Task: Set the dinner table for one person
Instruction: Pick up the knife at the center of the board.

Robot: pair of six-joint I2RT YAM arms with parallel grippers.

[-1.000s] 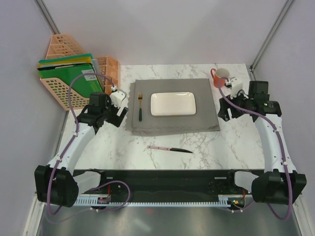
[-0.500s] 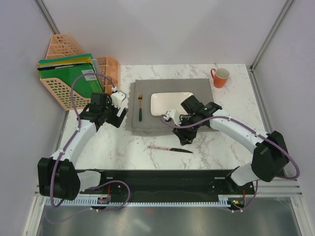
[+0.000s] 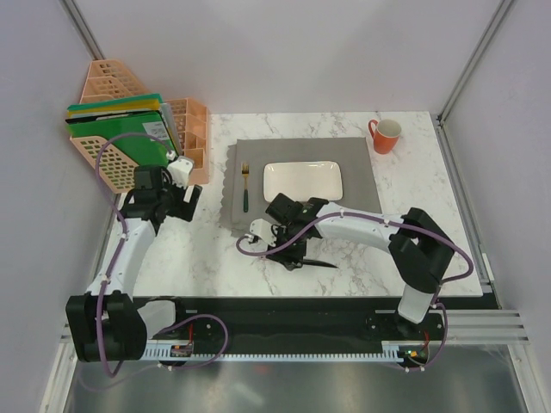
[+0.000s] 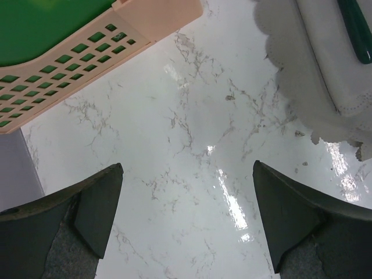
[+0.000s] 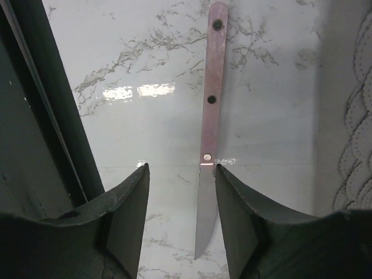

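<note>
Black fingers (image 5: 131, 197) of the right claw (image 5: 181, 174) stand apart, one on each side of a knife (image 5: 210, 99), about where the pink handle meets the blade. Claw is part open and holds nothing. Whether the fingers touch the knife cannot be told. The handle points to the top of the wrist frame and the blade tip to the bottom.

Knife lies flat on the white marble tabletop (image 3: 413, 249), below the grey placemat (image 3: 362, 172) in the overhead frame, apart from its lower edge.

Left claw (image 4: 186, 168): wide open, empty, over bare marble at the left of the overhead frame. The placemat's scalloped edge shows at upper right of its wrist frame and a peach file rack (image 4: 87, 64) at upper left.

Setting so far:
- Placemat at the centre of the tabletop.
- White rectangular plate (image 3: 301, 181) on the placemat.
- Fork (image 3: 245, 189) on the placemat, left of the plate.
- Orange mug (image 3: 385, 135) on the marble, just off the placemat's upper right corner.

Left to do, as I judge it: the knife is not yet placed. It needs gripping, lifting and laying beside the plate, probably on the right. Task looks mostly done, with the knife the last piece.
</note>
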